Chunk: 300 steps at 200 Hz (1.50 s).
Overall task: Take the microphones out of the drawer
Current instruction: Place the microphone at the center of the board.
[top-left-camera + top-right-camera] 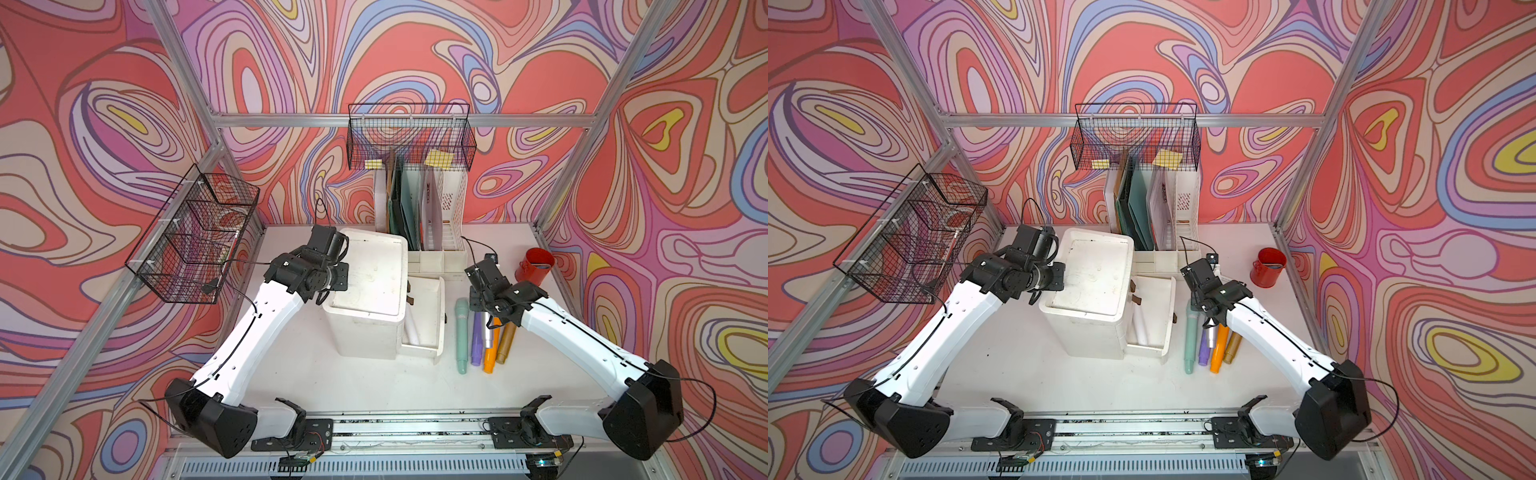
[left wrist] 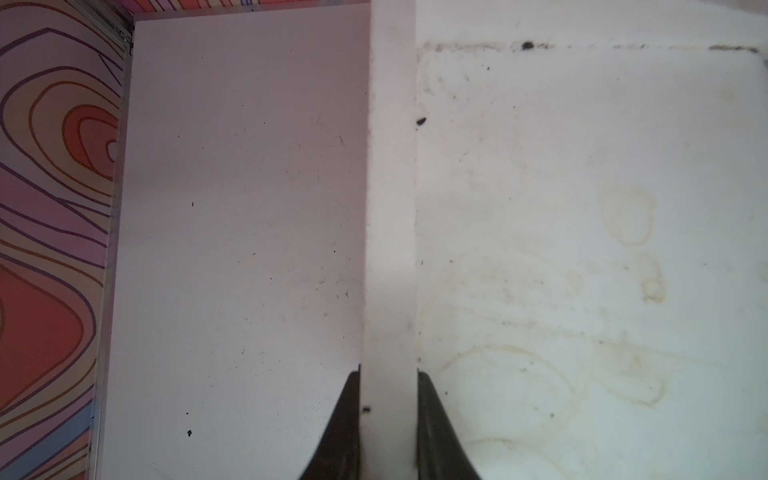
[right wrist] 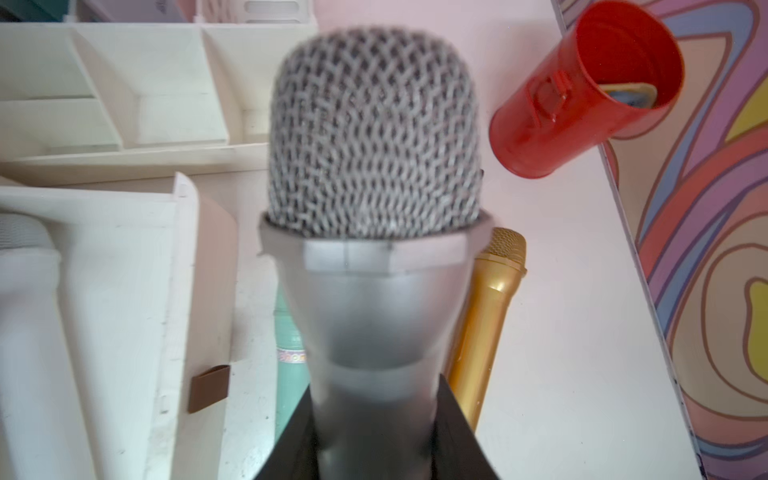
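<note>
My left gripper (image 2: pixel 388 399) is clamped on the raised rim (image 2: pixel 390 208) of the cabinet (image 1: pixel 370 282), one jaw on each side, bracing the box that the drawer (image 1: pixel 424 297) slides out of. The drawer stands pulled open.

My right gripper (image 3: pixel 376 415) has the silver mic (image 3: pixel 374 137) pinched by the neck just under its mesh head, jaws tight on the handle. So the mic is out: it is clear of the drawer, just beside its front panel on the side away from the cabinet. It hangs over a row of mics lying beside the drawer: green mic (image 1: pixel 461 332) nearest the drawer, then purple mic (image 1: pixel 476 345), orange mic (image 1: pixel 490 353) and gold mic (image 1: pixel 505 345) furthest from it. In both top views the silver handle pokes out between purple and orange. I cannot tell whether its tail touches the table.

I judge this as the set-down step. The next move calls for lowering the silver mic flat into that row without rolling its neighbours, then opening the jaws and lifting straight off.

A white mic (image 1: pixel 411 324) lies in the drawer. That looks like the next pick, so the cabinet should stay braced.
</note>
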Each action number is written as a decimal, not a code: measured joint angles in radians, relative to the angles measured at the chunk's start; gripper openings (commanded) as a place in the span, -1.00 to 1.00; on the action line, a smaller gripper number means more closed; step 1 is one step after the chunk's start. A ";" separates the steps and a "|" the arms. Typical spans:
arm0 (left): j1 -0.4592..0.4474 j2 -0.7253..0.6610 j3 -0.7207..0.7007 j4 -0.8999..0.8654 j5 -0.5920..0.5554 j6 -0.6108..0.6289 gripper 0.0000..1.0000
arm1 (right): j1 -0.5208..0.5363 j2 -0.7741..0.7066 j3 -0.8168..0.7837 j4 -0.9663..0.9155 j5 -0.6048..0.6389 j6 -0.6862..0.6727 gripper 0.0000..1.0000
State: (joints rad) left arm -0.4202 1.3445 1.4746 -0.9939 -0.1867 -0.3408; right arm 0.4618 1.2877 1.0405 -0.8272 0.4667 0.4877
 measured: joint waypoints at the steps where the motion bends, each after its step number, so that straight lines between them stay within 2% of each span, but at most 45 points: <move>1: 0.000 0.000 0.000 0.000 0.000 0.000 -1.00 | -0.003 -0.002 -0.003 0.000 -0.001 0.001 -1.00; 46: 0.000 0.000 0.000 0.000 0.000 0.000 -1.00 | -0.174 -0.064 -0.097 0.005 -0.046 0.015 -0.99; 96: 0.000 0.000 -0.001 0.001 0.000 0.000 -1.00 | -0.350 -0.069 -0.113 0.024 -0.079 -0.016 -0.99; 140: 0.000 0.000 -0.002 0.003 0.000 0.000 -1.00 | -0.513 -0.057 -0.133 0.075 -0.156 -0.053 -0.99; 225: 0.000 0.000 -0.002 0.003 -0.001 0.001 -1.00 | -0.660 0.063 -0.226 0.164 -0.330 -0.079 -0.97; 300: 0.000 0.000 -0.002 0.003 -0.002 0.001 -1.00 | -0.699 0.203 -0.256 0.216 -0.444 -0.086 -0.83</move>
State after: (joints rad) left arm -0.4202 1.3441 1.4723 -0.9909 -0.1883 -0.3401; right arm -0.2375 1.4906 0.7849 -0.6109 0.0227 0.4019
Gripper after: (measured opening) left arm 0.202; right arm 0.326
